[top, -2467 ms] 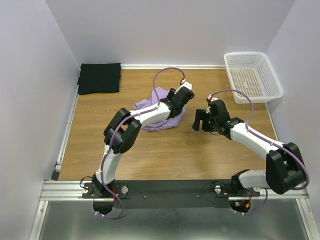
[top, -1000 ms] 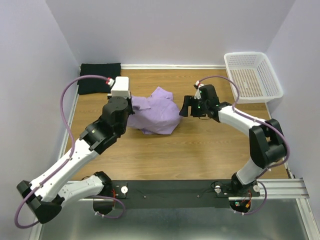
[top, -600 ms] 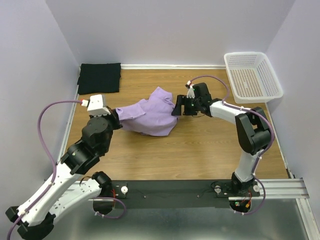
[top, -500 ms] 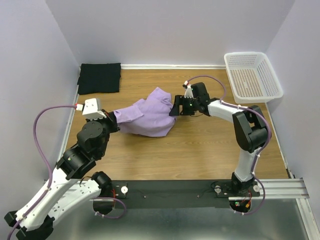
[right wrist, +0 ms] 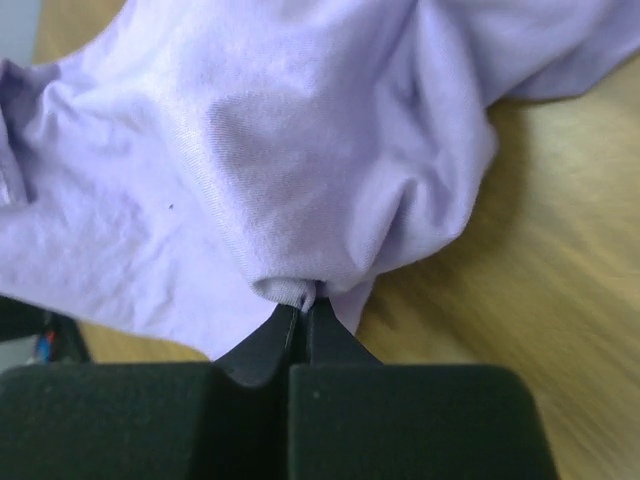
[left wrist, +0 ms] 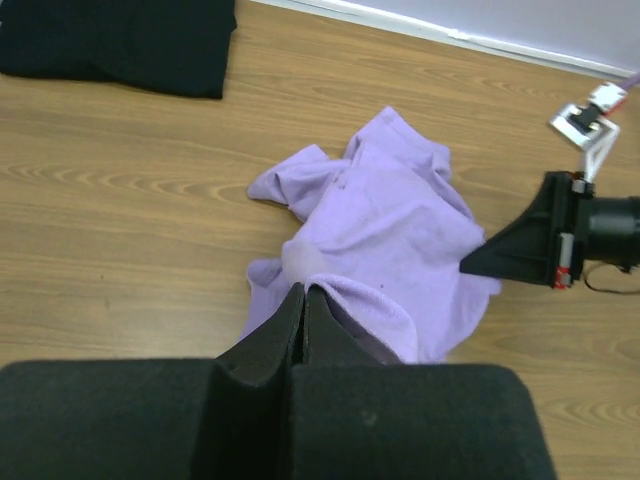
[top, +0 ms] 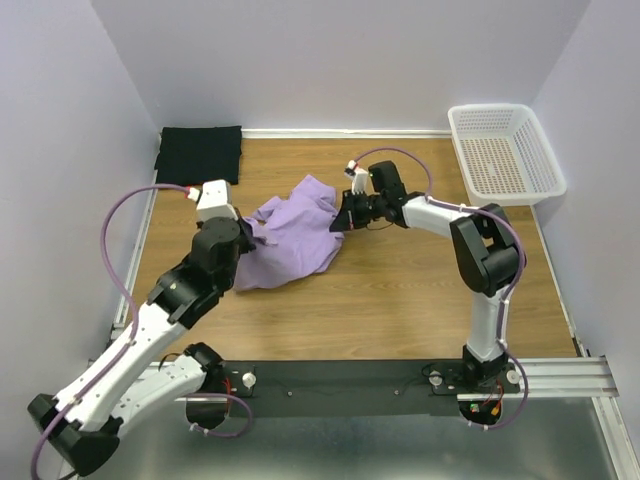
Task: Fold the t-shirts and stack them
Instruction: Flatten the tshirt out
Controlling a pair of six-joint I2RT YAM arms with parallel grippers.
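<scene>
On wrist cams L claw [left wrist: 303, 303] & R claw [right wrist: 303, 300] each clamp purple shirt [top: 295, 235]; basket [top: 500, 160] only in top cam

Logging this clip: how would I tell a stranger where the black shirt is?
Look at the wooden table and follow it to its far left corner, on the left arm's side. The black t-shirt lies there as a flat, squared-off rectangle. Its only cloth neighbour, the lavender t-shirt, is crumpled mid-table.
</scene>
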